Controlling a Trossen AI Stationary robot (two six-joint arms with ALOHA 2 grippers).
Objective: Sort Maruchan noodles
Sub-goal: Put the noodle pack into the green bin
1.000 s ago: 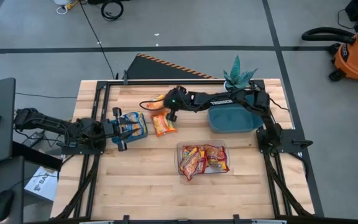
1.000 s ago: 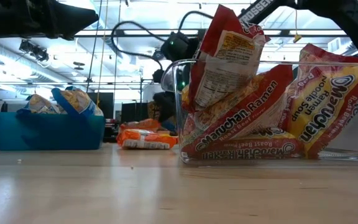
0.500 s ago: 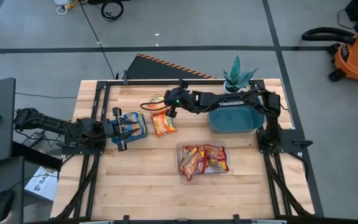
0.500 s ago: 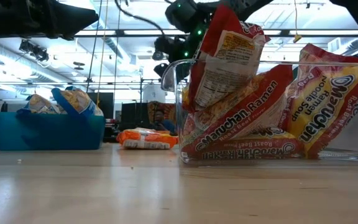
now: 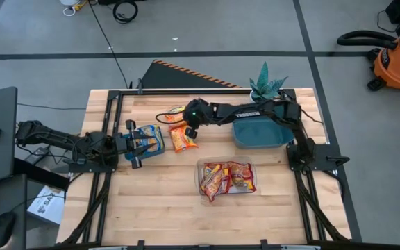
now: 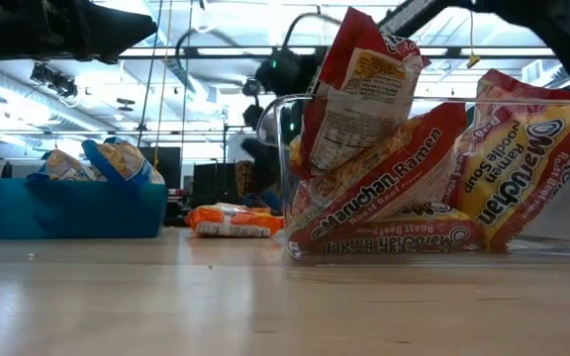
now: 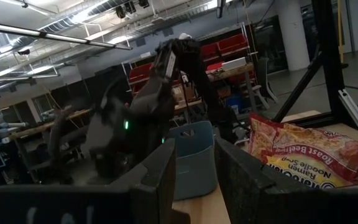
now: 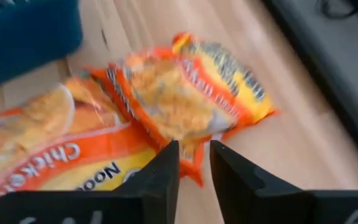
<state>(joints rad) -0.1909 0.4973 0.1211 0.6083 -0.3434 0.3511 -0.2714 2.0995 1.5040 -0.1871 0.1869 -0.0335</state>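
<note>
1. My right gripper (image 5: pixel 188 130) hangs empty over the orange packets (image 8: pixel 185 99), fingers (image 8: pixel 160 177) only narrowly apart.
2. Two loose orange packets (image 5: pixel 182 138) lie mid-table, between the blue bin (image 5: pixel 146 139) and the clear tub (image 5: pixel 226 176) of red ones.
3. They look light, crinkly and slippery; I'd pinch a sealed edge.
4. Left gripper (image 5: pixel 132 144) waits near the blue bin, narrowly parted.

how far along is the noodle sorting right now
Partly done. Red roast beef packets already fill the clear container, and blue-trimmed packets sit in the left blue bin. In hand: the right end effector hovers over the orange packets loose on the table, fingers slightly apart, nothing gripped. The left end effector waits by its bin. Those orange packets are left; the teal tub looks empty.
</note>
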